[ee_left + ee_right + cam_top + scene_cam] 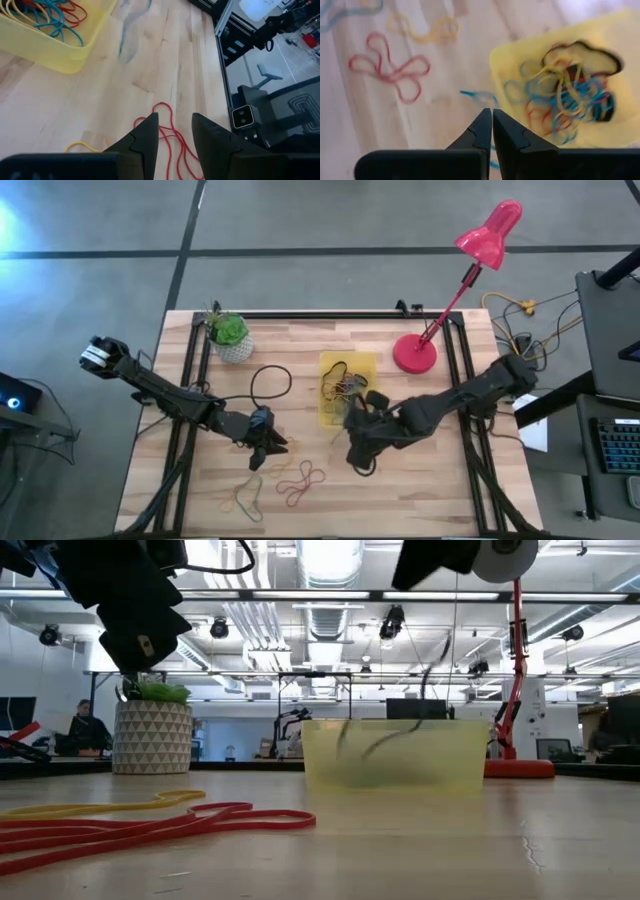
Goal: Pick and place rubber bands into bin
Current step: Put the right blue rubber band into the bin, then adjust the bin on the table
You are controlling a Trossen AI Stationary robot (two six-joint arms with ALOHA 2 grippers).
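Yellow bin [348, 388]: translucent shallow tray near the table's middle, a bit toward the far edge; tangle of bands already inside (blue, yellow, red, black, seen in right wrist view).
Table [430, 490]: light wood planks, black frame rails along the left and right edges.
Loose rubber bands: red loops [300, 480] and a yellow-green one [245, 498] lying flat toward the near edge, left of centre; well apart from the bin.
Blue band [479, 95]: thin loop just off the right claw tips, beside the bin's near edge, blurred; cannot tell if pinched or free.
Right claw [492, 119]: fingers pressed together; well above the table by the bin's near right corner. Whether the blue band is caught between them is not clear.
Left claw [174, 131]: fingers apart, nothing between them; above the table just beyond the red loops, tilted well off straight down.
Step (judgement): right side looks to be delivering a band to the bin, left side holding still, waiting.
Progress (judgement): most bands binned, a few left on the wood.
Risk 1: the blue band is thin and floppy, so it could slip and land outside the bin wall.
Risk 2: red loops overlap, so the left claw may lift two or drag one.
Risk 3: both arms close near the table's centre, so they could bump.
Other: potted plant [231, 335] and pink lamp [470, 275] by the far edge, clear of the work.
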